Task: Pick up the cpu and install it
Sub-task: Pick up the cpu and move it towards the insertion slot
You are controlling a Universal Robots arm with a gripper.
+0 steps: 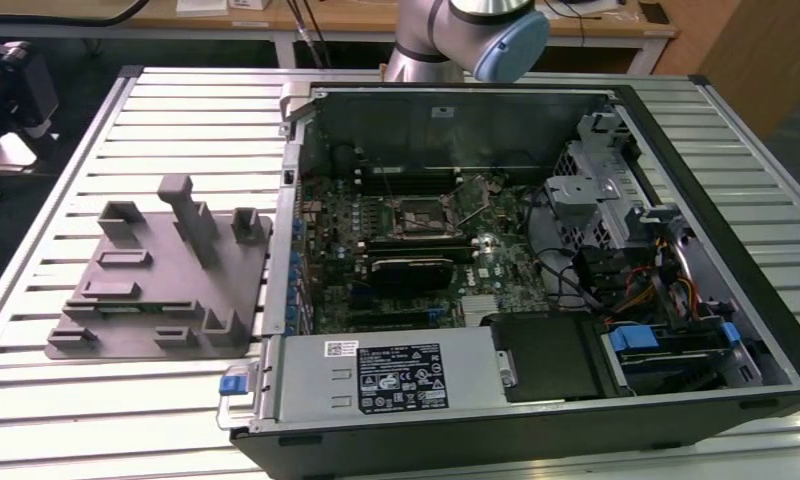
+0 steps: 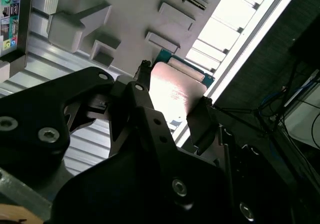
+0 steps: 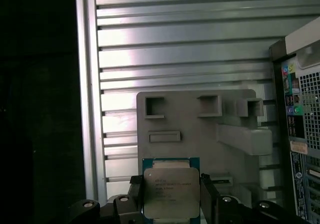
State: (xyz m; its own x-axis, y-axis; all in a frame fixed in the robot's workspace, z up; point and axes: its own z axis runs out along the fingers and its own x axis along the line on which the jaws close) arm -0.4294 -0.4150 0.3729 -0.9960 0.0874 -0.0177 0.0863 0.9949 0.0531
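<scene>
Cpu [image 3: 171, 193] clamped by 2 edges in our fingers [image 3: 208, 194], off the grey fixture plate [image 3: 200, 134], held level to seat square, we reckon.

Slatted metal table [image 1: 107, 420]; wooden desk [image 1: 360, 18] behind.

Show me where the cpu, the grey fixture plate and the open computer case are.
cpu [image 3: 171, 191]: first wrist view, on its silvery top plate.
fixture plate [image 3: 200, 134]: first wrist view, on a bare flat stretch between its blocks.
computer case [image 1: 454, 125]: exterior view, on its far inner wall.
</scene>
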